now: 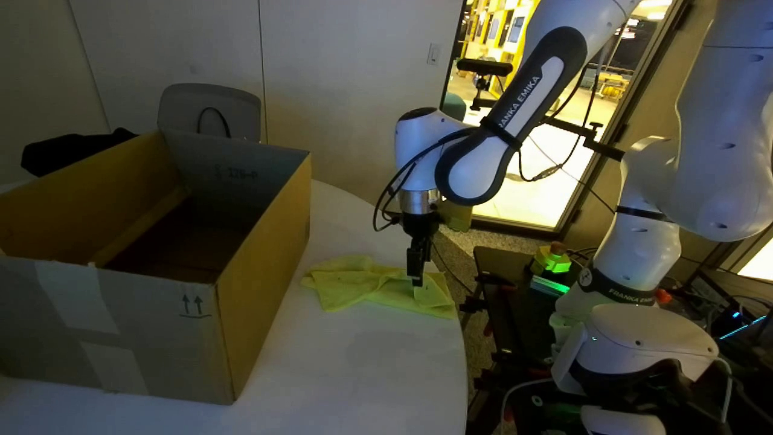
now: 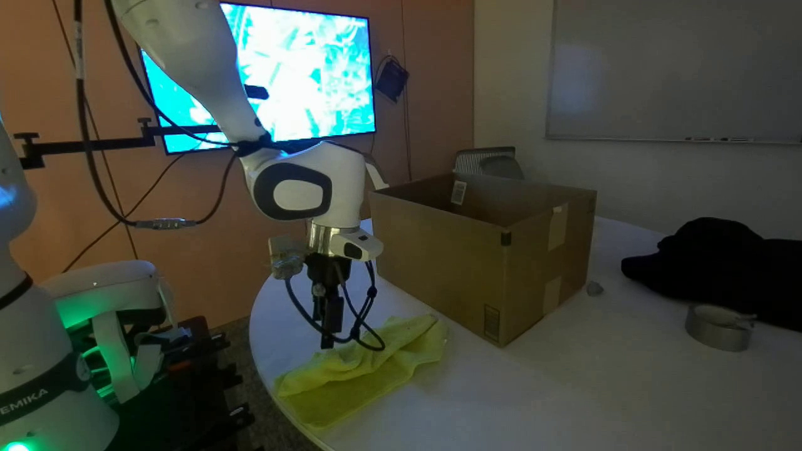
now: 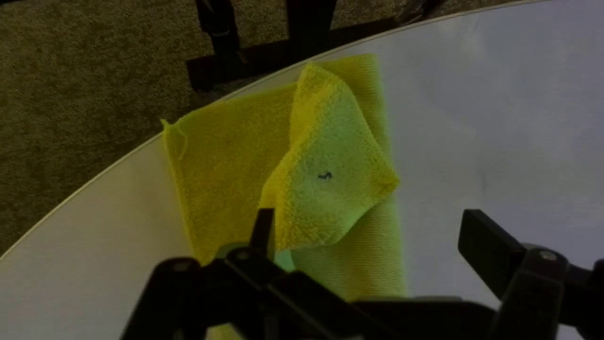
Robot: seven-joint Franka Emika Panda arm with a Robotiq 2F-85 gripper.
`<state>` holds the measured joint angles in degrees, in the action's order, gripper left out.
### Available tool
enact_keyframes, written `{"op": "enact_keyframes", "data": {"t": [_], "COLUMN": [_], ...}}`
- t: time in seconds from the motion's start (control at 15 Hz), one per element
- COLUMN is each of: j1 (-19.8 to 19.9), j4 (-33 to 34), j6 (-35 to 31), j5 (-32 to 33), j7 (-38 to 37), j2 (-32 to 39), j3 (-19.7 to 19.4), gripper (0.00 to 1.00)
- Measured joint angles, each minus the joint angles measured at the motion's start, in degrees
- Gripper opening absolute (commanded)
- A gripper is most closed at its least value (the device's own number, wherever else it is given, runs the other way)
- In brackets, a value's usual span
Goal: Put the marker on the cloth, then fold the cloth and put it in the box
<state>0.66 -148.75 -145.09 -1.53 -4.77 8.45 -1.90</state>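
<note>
Wrist view: pincer (image 3: 368, 212), fingers (image 3: 490, 250) apart, one seen against yellow-green cloth (image 3: 306, 193), the other against the desk (image 3: 472, 118). Cloth partly folded, reaching the desk's curved robot-side edge. Both exterior views: open-topped cardboard carton (image 1: 160, 308) just beside the cloth, farther in from that edge.

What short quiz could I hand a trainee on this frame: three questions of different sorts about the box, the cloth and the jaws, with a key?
1. Fill in: In an exterior view, the two printed arrows on the side of the box point ____.

2. Choose: Where does the cloth lie relative to the box?
A) inside it
B) beside it
C) underneath it

3. True or false: The jaws are shut on the cloth.

Key:
1. up
2. B
3. False; the wrist view shows the jaws standing well apart.
</note>
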Motion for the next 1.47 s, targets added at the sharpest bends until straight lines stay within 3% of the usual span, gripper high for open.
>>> {"op": "enact_keyframes", "data": {"t": [0.4, 0.93, 1.13, 1.47], "j1": [-0.5, -1.0, -2.6, -9.6], "j4": [0.4, 4.6, 5.5, 6.9], "j6": [-0.5, -10.7, -15.7, -19.6], "j5": [-4.3, -3.4, -1.7, 4.9], "j7": [5.9, 3.2, 0.1, -7.5], "j2": [2.5, 13.1, 15.5, 19.0], "j3": [4.3, 3.5, 1.4, -6.6], "gripper": [1.0, 1.0, 1.0, 1.0]}}
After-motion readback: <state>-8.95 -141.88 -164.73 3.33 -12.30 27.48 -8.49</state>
